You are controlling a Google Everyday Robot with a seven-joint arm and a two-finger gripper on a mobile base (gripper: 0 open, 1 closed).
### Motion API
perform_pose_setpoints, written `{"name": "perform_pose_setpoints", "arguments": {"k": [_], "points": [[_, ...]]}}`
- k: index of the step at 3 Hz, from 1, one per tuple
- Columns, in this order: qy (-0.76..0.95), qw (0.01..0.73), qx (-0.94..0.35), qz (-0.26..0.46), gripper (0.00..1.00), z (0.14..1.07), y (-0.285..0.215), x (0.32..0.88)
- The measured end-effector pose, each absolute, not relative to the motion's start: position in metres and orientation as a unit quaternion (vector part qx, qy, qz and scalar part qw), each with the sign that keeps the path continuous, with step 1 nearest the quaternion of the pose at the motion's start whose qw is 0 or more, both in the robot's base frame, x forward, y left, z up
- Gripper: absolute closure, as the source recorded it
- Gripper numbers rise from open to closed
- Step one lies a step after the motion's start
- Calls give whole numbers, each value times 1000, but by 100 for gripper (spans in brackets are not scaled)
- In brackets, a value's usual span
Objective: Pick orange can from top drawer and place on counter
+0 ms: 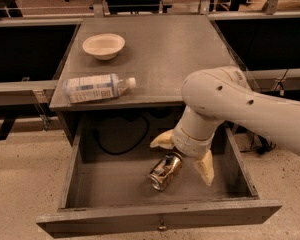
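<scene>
The orange can (165, 171) lies on its side on the floor of the open top drawer (115, 189), a little right of centre. My gripper (185, 155) hangs inside the drawer just above and behind the can. Its two cream fingers are spread wide: one finger (162, 139) points left behind the can, the other (205, 167) points down to the can's right. The can sits between them but is not held. The counter (160, 49) is the grey cabinet top behind and above the drawer. My white arm comes in from the right.
A clear plastic bottle (96, 87) with a white label lies on its side at the counter's front left. A cream bowl (103, 46) stands at the back left. A black cable (120, 141) loops at the drawer's back. The drawer knob (162, 227) is at the front.
</scene>
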State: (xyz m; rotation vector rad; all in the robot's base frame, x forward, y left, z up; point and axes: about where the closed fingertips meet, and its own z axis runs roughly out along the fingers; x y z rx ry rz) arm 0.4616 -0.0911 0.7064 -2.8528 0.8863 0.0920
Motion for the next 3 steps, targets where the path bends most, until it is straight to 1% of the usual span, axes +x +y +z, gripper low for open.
{"name": "perform_pose_setpoints", "arguments": {"k": [2, 3], "points": [[328, 86, -941, 15, 0, 633, -86, 490], [334, 96, -937, 26, 13, 615, -80, 495]]}}
